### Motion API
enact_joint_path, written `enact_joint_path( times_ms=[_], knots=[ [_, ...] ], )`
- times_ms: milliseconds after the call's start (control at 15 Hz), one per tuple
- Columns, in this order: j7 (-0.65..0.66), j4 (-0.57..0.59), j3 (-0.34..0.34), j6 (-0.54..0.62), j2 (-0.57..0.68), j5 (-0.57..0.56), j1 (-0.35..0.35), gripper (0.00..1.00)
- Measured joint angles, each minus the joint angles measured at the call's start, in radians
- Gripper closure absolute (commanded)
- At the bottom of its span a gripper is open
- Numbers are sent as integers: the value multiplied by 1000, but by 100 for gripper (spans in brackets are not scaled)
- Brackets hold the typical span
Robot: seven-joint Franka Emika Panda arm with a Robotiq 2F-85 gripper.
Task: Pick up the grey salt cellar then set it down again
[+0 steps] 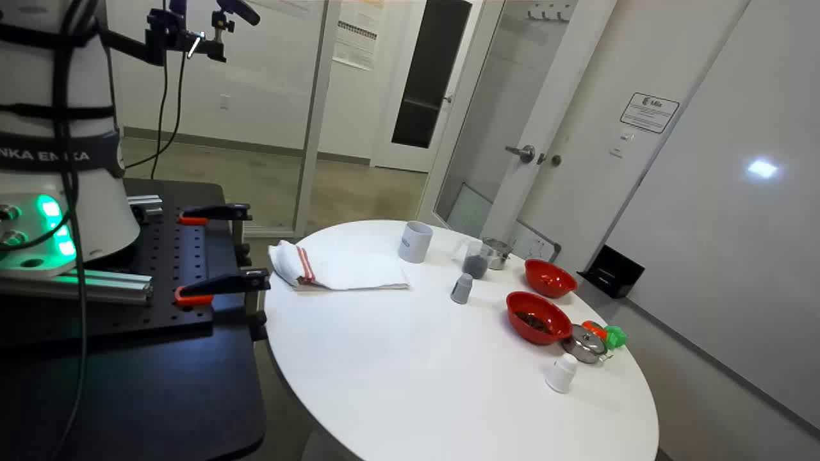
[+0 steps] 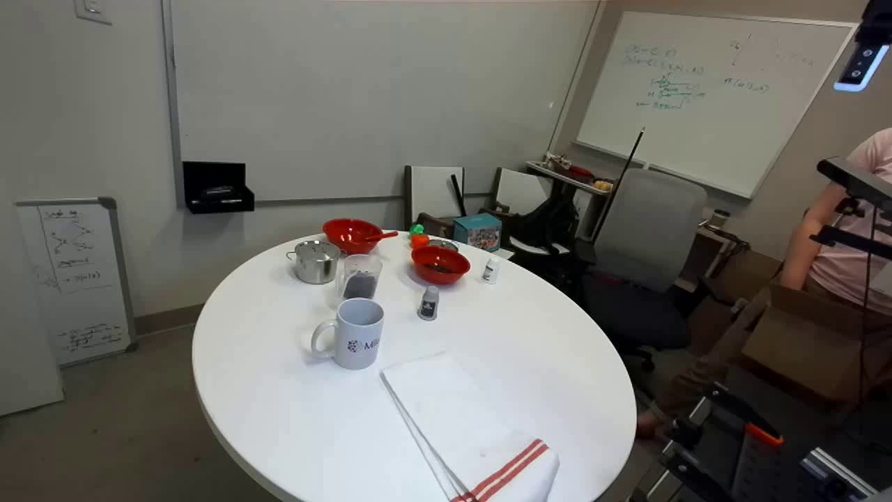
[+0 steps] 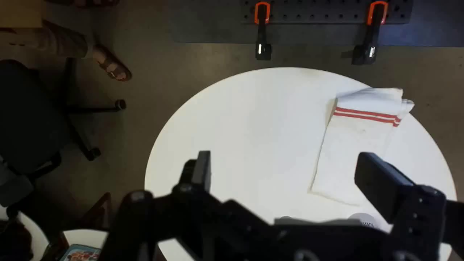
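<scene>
The grey salt cellar (image 1: 461, 289) is a small grey shaker standing upright on the white round table (image 1: 384, 371). In an exterior view it stands between the mug and the near red bowl, and it also shows with a dark label (image 2: 428, 304). In the wrist view only a small grey sliver at the gripper's body may be it; the rest is hidden. My gripper (image 3: 284, 163) is open, with nothing between its wide-apart fingers. It is high above the table, over bare tabletop and the towel's edge. The gripper's fingers show in only one exterior view, at the top right edge.
A folded towel (image 3: 348, 156) and a pale mug (image 2: 358, 335) lie on the robot's side. A clear cup (image 2: 360, 282), a metal pot (image 2: 316, 263), red bowls (image 1: 549, 278) (image 2: 446, 275), a lidded pan (image 1: 584, 346) and a white shaker (image 1: 562, 374) stand beyond the cellar.
</scene>
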Motion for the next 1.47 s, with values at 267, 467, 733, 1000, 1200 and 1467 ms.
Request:
enact_joint_path(
  times_ms=[267,467,733,1000,1200,1467],
  knots=[
    [0,0,0,0,0,0,0,0],
    [0,0,0,0,0,0,0,0],
    [0,0,0,0,0,0,0,0],
    [1,0,-1,0,0,0,2,0],
    [-1,-4,-6,24,3,-3,16,0],
    [-30,-28,-23,156,35,-13,48,0]
  ],
)
